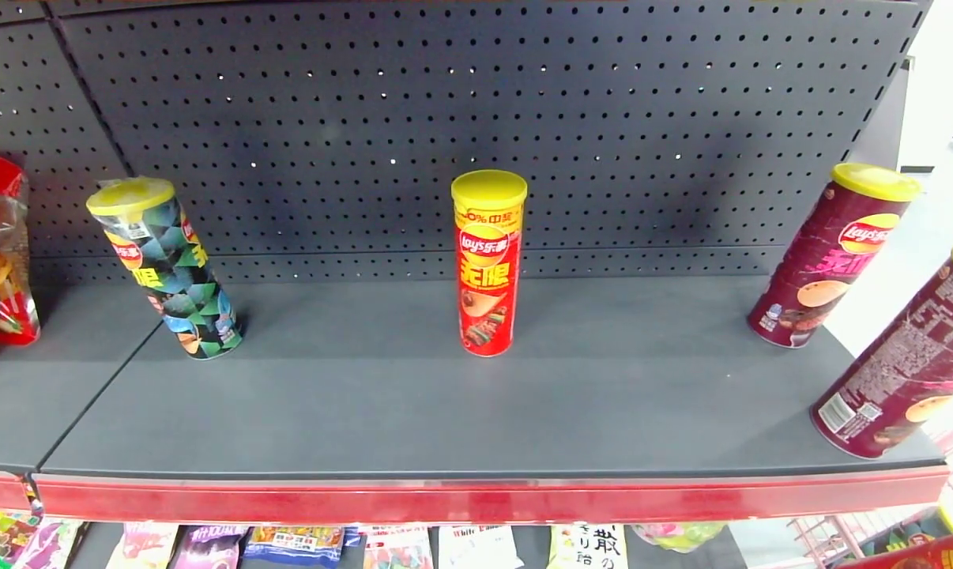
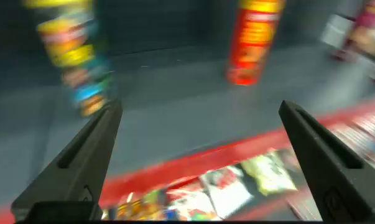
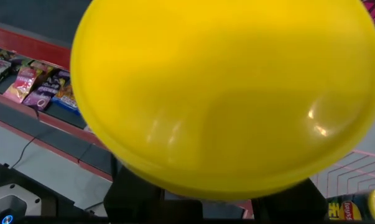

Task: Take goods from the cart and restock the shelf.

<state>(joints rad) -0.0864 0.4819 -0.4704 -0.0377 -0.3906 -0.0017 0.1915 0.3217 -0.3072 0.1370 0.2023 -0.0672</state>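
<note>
Prongs of left claw spread, nothing held; poised above shelf front lip, red can beyond. Judged free for next pick. Right claw pinched on yellow-lidded can, lid turned toward wrist, cart beyond. Grip near lid judged chosen so base can be set flat on shelf.

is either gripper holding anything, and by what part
Left gripper open, empty. Right gripper seems to grip a yellow-lidded round can below its lid; exact spot hidden.

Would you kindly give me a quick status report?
Left pincer open, empty. Right pincer gripping yellow-lidded can. Red can stands mid-shelf.
</note>
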